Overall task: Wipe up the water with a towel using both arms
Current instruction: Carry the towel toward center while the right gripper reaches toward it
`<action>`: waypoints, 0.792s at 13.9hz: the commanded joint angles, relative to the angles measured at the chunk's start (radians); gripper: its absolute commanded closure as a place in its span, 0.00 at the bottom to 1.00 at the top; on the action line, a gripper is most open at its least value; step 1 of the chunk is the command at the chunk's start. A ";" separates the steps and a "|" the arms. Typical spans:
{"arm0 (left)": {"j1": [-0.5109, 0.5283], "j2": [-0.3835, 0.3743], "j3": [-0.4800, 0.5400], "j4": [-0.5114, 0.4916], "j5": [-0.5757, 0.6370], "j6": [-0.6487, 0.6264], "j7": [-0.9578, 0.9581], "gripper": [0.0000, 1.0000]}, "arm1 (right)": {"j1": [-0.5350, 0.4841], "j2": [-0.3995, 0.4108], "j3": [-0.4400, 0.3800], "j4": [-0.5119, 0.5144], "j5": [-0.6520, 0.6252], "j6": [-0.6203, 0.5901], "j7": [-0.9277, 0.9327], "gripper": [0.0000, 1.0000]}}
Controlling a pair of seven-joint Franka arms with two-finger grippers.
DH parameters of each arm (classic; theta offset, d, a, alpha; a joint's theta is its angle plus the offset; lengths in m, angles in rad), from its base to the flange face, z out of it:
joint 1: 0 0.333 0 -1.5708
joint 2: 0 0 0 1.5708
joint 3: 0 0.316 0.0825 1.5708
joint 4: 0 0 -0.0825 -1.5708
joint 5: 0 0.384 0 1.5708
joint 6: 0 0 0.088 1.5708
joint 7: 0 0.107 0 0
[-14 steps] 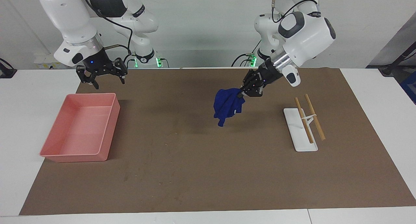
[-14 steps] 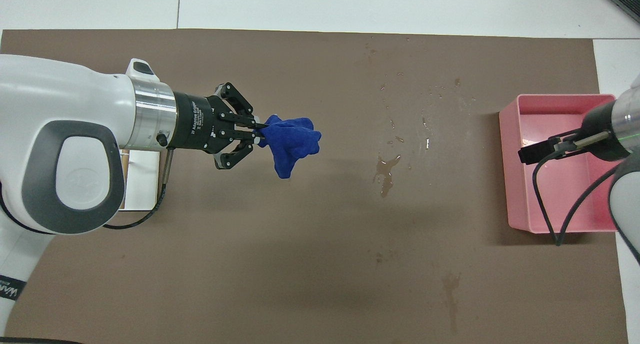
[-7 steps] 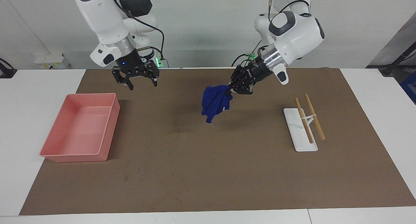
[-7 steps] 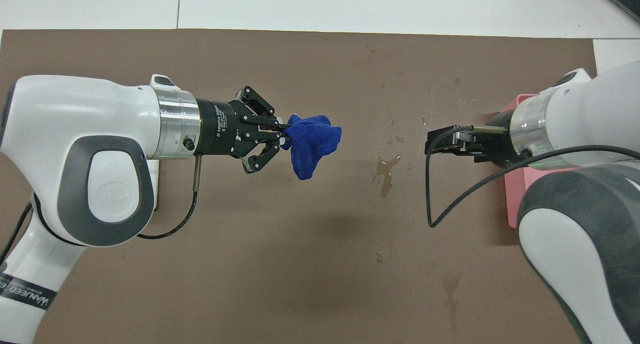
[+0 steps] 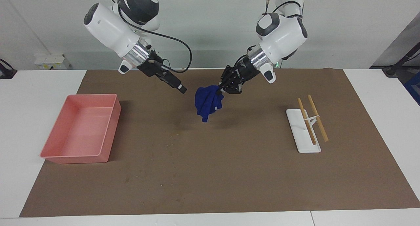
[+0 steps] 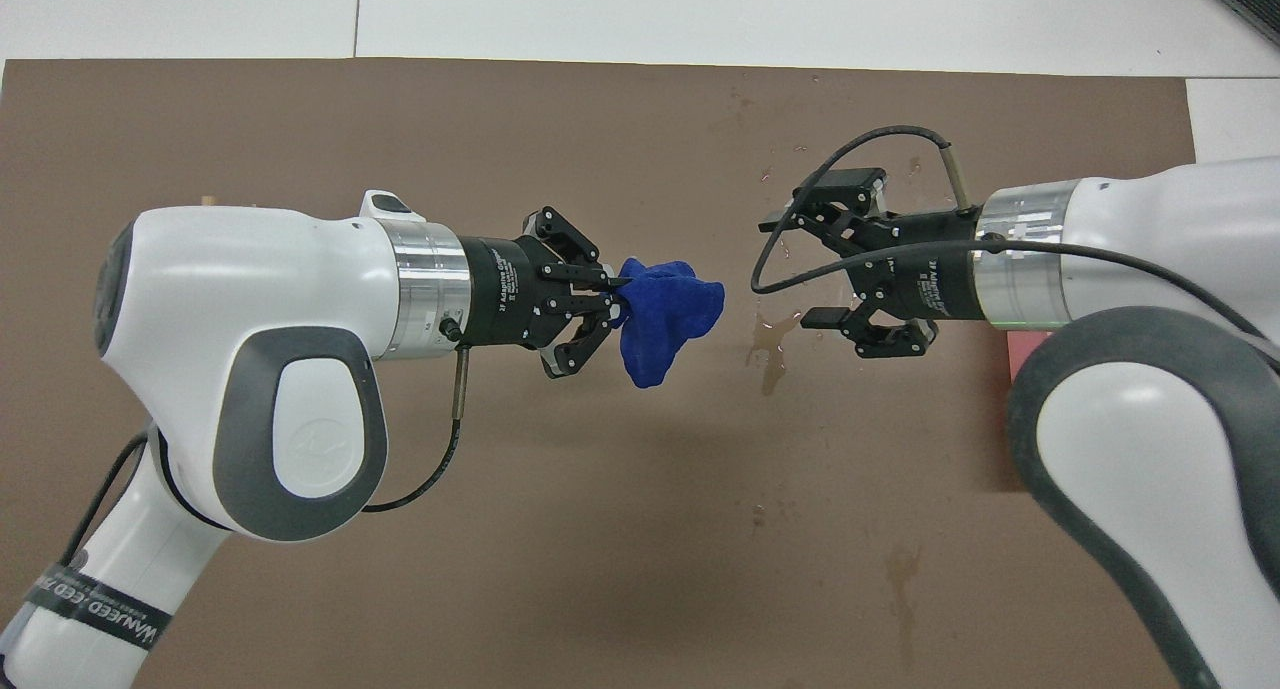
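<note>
— Over the middle of the brown mat, what's changed?
— Both arms have swung inward. The left gripper, jaws clamped on the blue towel, holds it aloft; the right gripper has left the pink tray, jaws apart, facing the cloth.
— Meaning?
— Probably a handover or two-arm spread above the water.

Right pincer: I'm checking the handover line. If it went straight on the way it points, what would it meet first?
Most likely the towel, hanging from the shut left pincer. The open right pincer points at it across a bare gap; whether their heights match is uncertain.
</note>
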 commanded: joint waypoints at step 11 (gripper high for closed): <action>-0.141 -0.019 0.003 -0.042 -0.054 0.303 -0.081 1.00 | 0.061 0.037 0.000 -0.094 0.172 0.087 -0.052 0.24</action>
